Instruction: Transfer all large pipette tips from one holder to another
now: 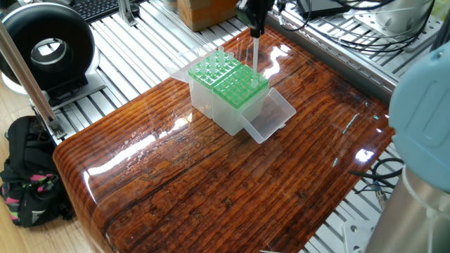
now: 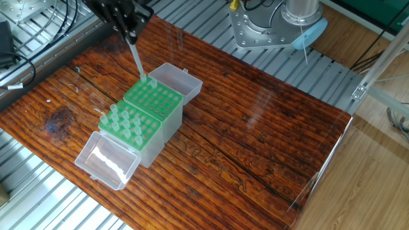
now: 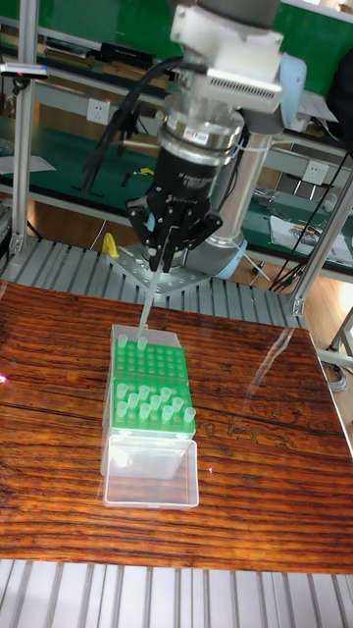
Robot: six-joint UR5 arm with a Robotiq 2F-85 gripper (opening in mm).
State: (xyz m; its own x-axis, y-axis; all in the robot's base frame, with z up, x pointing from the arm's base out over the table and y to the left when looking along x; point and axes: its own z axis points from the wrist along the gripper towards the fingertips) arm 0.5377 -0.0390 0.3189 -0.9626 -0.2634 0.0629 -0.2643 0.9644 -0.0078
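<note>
- Large pipette tip (image 2: 137,62) pinched upright in closed gripper (image 2: 130,35), point apparently just above far corner of green holder (image 2: 153,101).
- Remaining tips (image 2: 126,122) standing in adjoining holder (image 2: 131,137) mid-tabletop (image 2: 255,128).
- No legible writing.

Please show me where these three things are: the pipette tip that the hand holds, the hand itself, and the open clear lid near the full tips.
Held pipette tip (image 2: 136,62), the other fixed view, middle of its shaft.
Hand (image 3: 164,261), tall fixed view, between the fingertips.
Open clear lid (image 2: 105,161), the other fixed view, its inner face.
</note>
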